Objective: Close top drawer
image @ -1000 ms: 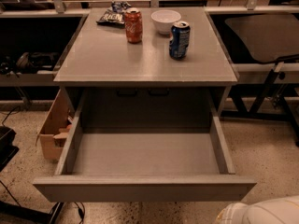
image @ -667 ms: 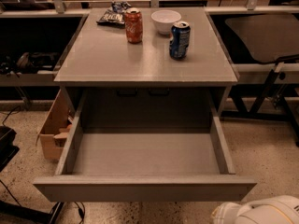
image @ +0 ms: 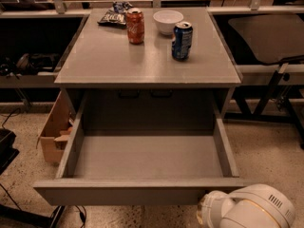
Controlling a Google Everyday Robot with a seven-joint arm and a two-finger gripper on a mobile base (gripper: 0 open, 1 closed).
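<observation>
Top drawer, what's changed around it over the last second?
The robot's white arm housing has slid left along the bottom edge, nearer the front panel of the top drawer. The tool itself is in the picture, low right. Nothing was grasped or released. The drawer stays pulled out; the red can, blue can, white bowl and snack bag haven't moved.

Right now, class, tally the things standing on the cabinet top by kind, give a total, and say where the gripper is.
Cans: 2 (red can, blue can)
Bowls: 1 (white bowl)
Snack bags: 1 (snack bag)
Total: 4
The gripper is in view at the end of the white arm, low right, by the front of the open top drawer.
</observation>
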